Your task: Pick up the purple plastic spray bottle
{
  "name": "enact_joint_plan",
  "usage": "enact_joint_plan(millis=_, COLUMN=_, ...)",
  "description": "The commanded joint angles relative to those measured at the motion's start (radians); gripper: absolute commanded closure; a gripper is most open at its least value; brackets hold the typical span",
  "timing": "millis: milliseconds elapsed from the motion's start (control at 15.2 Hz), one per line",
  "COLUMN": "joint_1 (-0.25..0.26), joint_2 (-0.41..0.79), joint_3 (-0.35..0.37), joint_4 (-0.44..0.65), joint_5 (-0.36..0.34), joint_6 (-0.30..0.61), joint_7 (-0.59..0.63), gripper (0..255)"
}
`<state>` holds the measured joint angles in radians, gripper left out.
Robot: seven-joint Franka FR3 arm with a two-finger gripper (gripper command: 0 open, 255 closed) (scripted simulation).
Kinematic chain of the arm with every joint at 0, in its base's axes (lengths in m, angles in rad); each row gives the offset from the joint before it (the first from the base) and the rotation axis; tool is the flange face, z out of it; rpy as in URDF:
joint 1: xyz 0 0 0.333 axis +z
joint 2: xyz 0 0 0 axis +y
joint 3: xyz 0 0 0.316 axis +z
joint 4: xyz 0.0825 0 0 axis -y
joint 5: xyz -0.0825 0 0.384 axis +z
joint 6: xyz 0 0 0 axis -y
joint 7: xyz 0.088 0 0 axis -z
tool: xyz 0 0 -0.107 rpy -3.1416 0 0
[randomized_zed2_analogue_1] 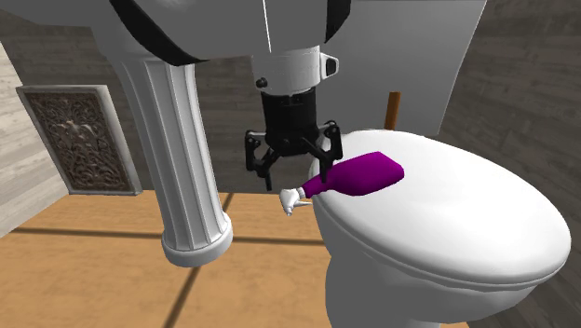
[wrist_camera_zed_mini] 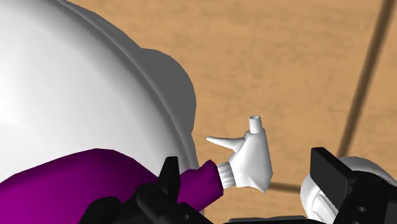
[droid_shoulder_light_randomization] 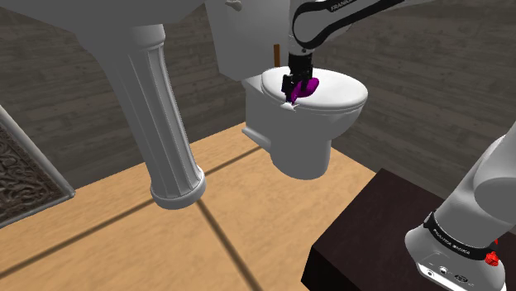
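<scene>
Purple spray bottle (randomized_zed2_analogue_1: 363,174) lies on its side on white toilet lid (randomized_zed2_analogue_1: 447,233), at the lid's 10 o'clock edge in second exterior view, white trigger head (wrist_camera_zed_mini: 251,162) overhanging. Black gripper (randomized_zed2_analogue_1: 293,160) fingers apart, straddling the neck, not clamped.

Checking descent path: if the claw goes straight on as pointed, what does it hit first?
Probably the purple spray bottle, at its neck beside the white spray head, which sits inside the open claw; depth unclear.

Hidden parts
The gripper (droid_shoulder_light_randomization: 293,93) covered the bottle (droid_shoulder_light_randomization: 311,86) neck on the toilet (droid_shoulder_light_randomization: 339,96); a brown stick (randomized_zed2_analogue_1: 394,110) behind the toilet had its lower end hidden.
</scene>
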<state>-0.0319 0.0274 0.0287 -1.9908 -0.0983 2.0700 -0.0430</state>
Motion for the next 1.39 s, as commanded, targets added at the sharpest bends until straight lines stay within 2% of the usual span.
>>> enact_joint_plan(millis=0, joint_1=0.000, joint_2=0.035, joint_3=0.000, joint_4=0.015, joint_5=-0.004, joint_6=0.027, joint_7=-0.001, gripper=0)
enact_joint_plan(millis=528, joint_1=0.000, joint_2=0.067, joint_3=-0.001, joint_4=-0.037, joint_5=-0.011, joint_6=0.110, joint_7=0.008, gripper=0)
enact_joint_plan(millis=594, joint_1=-0.001, joint_2=0.067, joint_3=-0.001, joint_4=-0.037, joint_5=-0.011, joint_6=0.110, joint_7=0.008, gripper=255)
enact_joint_plan(millis=1188, joint_1=0.000, joint_2=0.067, joint_3=-0.001, joint_4=-0.037, joint_5=-0.011, joint_6=0.110, joint_7=0.009, gripper=255)
enact_joint_plan(millis=1320, joint_1=0.000, joint_2=0.056, joint_3=0.000, joint_4=-0.022, joint_5=-0.009, joint_6=0.085, joint_7=0.006, gripper=255)
